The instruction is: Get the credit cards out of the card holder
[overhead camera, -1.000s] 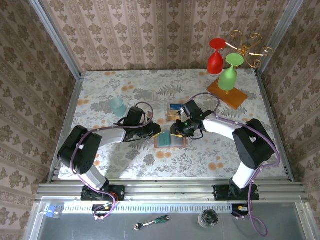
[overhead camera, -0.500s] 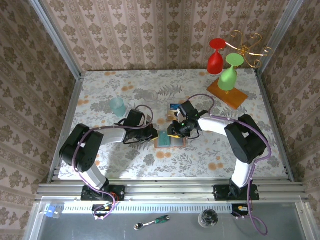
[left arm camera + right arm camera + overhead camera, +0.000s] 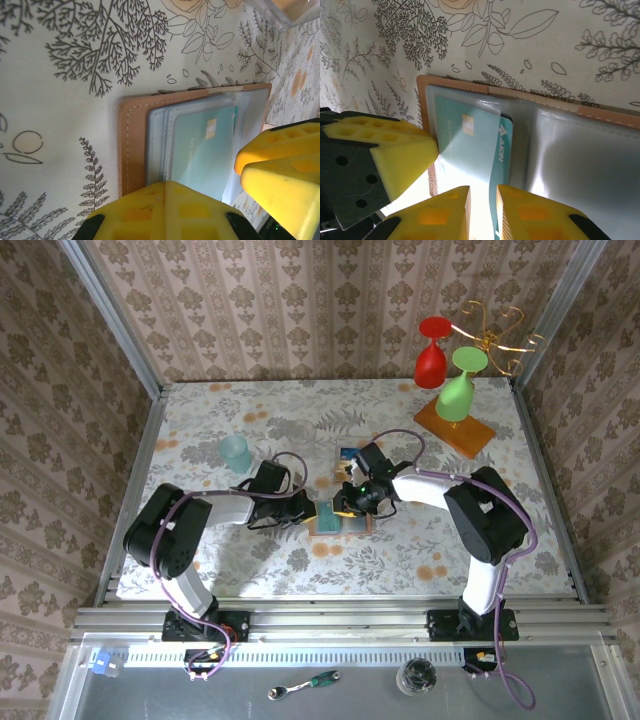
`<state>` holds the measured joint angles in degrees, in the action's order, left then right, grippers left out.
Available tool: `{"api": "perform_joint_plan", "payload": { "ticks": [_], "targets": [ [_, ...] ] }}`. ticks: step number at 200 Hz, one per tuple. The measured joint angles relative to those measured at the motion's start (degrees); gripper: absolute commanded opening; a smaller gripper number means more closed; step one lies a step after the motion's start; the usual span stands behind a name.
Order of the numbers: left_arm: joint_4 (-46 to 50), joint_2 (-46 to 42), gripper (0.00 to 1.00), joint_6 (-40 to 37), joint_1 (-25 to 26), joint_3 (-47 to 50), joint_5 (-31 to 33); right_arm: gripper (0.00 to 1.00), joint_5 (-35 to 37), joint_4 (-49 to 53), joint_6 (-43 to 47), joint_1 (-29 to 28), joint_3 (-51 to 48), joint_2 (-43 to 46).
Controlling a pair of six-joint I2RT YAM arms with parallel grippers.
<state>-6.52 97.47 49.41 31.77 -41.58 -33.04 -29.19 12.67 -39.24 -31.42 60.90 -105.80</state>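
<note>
**Card holder** (image 3: 338, 524): lay open and flat on the floral table (image 3: 200, 410), about mid-table, between the two grippers. The overhead view gave only a small tan-edged patch with a teal centre, partly covered by both grippers.

- The left wrist view showed the holder's stitched tan border (image 3: 131, 145) and pale pocket film. A teal card (image 3: 200, 155) with a gold chip lay under that film.
- The right wrist view showed more of the card (image 3: 465, 145). A darker bare strip with white lettering stood clear of the film toward the fold. The second pocket panel (image 3: 585, 165) was glossy and its contents could not be read.

**Left gripper** (image 3: 307, 508): stood at the holder's left edge.

- Its own camera showed one yellow finger (image 3: 160, 207) over the tan border.
- The right wrist view showed a yellow finger (image 3: 395, 150) touching that edge.
- The fingers were almost together.

**Right gripper** (image 3: 347, 503): stood over the holder's far side.

- Its own camera showed the fingertips (image 3: 440, 215) drawn close, with a narrow slit between them at the card's end.
- Whether they pinched the card could not be told.

**Other items, overhead view:**

- A small blue rectangle (image 3: 352, 452) just beyond the holder, too small to identify.
- A teal cup (image 3: 236, 453), left of centre.
- A red goblet (image 3: 431, 362) and a green goblet (image 3: 457, 392) by a gold rack (image 3: 500, 330), on an orange slab (image 3: 475, 433) at the far right.
</note>
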Motion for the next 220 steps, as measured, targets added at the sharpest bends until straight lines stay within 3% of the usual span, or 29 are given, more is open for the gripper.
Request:
{"api": "perform_joint_plan", "payload": {
  "ticks": [111,220],
  "targets": [
    [-1.0,0.0,0.03,0.0,0.0,0.5,-0.2,0.27,0.1,-0.2,0.0,-0.2,0.5,-1.4],
    [-1.2,0.0,0.03,0.0,0.0,0.6,-0.2,0.27,4.9,4.1,2.0,-0.5,1.9,-0.7]
  ]
}}
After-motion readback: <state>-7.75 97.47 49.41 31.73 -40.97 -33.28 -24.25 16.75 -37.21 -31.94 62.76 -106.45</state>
